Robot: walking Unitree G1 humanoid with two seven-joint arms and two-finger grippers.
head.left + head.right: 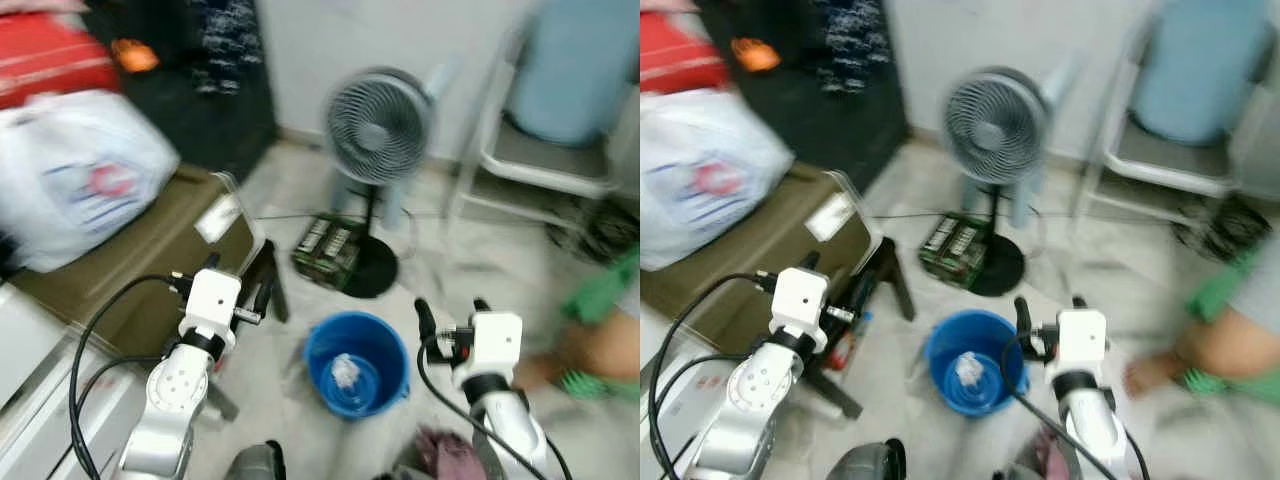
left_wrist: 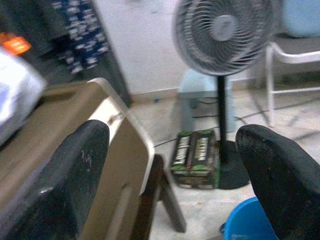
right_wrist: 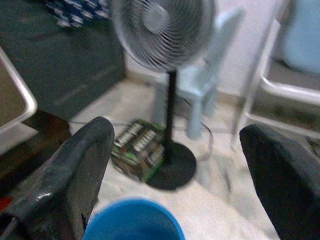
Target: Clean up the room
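— We see both arms raised in front of us, elbows low, forearms reaching forward. The left gripper [image 1: 238,290] sits out on our left, its white wrist block tilted a little, a black cable looping back from it along the silver arm.

— And the right gripper [image 1: 450,308]?

— Level with it on our right, fingers pointing forward and slightly down. Through each wrist camera we get the two black fingers [image 2: 75,175] spread wide apart, nothing between them; same on the right fingers [image 3: 75,175].

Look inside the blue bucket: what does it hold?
The blue bucket holds one crumpled white piece near its bottom, perhaps paper; blur hides detail, and anything beneath it is covered.
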